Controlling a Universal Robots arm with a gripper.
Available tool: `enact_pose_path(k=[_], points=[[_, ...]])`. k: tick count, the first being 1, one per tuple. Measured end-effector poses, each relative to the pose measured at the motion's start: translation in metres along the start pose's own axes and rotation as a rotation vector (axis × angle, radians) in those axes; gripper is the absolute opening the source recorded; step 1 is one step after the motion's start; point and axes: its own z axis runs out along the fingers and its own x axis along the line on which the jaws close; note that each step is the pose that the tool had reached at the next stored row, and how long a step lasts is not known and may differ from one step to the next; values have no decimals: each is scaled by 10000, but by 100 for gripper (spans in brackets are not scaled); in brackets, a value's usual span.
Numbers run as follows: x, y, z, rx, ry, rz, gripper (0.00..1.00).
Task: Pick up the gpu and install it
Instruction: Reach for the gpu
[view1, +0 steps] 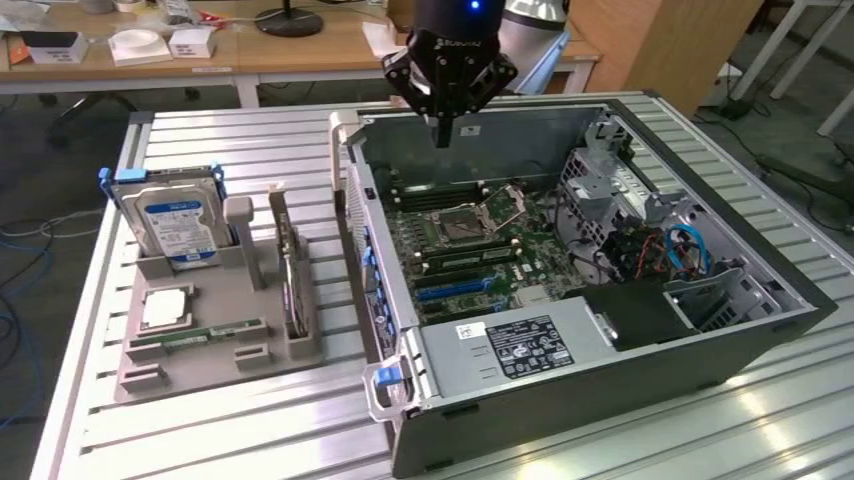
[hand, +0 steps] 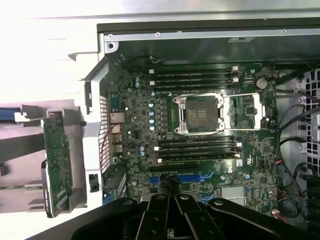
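Observation:
The gpu (view1: 288, 275) is a thin green card standing on edge in a slot of the grey holder (view1: 214, 360), on the exterior view's left of the computer case. The wrist view looks down on its green board (hand: 56, 162) beside the case wall. My gripper (view1: 443, 138) hangs over the back of the open case (view1: 574, 400), well away from the gpu. Its black fingers are shut together with nothing between them. In the wrist view the gripper (hand: 170, 194) hovers over the motherboard (hand: 200, 130), near the blue card slots (hand: 192, 177).
The holder also carries a silver hard drive with a blue label (view1: 174, 222), a square processor chip (view1: 163, 308) and a slim memory stick (view1: 200, 335). Cables and drive cages (view1: 654, 240) crowd the case's right side. Desks (view1: 200, 50) stand behind the slatted metal table (view1: 200, 440).

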Motion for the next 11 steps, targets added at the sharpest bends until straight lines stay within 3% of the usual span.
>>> enact_pose_path(k=[11], points=[[167, -14, -5, 1, 0, 0, 10]])
